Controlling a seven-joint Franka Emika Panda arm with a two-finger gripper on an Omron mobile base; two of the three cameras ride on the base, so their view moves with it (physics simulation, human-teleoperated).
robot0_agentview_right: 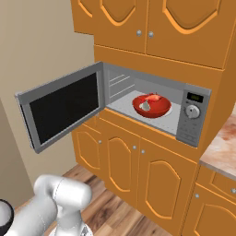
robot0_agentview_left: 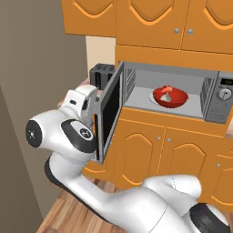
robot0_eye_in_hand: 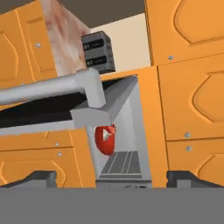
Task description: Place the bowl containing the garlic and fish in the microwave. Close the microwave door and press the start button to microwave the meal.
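Bowl with fish and garlic sits inside the microwave; hand, fingers wide and empty, is near the open microwave door; closing and start remain.

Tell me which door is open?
The microwave door, dark glass in a silver frame, swung out left. Every orange cabinet door around it is shut.

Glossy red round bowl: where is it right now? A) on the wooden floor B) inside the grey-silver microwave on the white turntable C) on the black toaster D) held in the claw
B: the glossy red round bowl sits on the white turntable inside the grey-silver microwave, whose dark-glass door stands open; the claw is open, near the door's handle.
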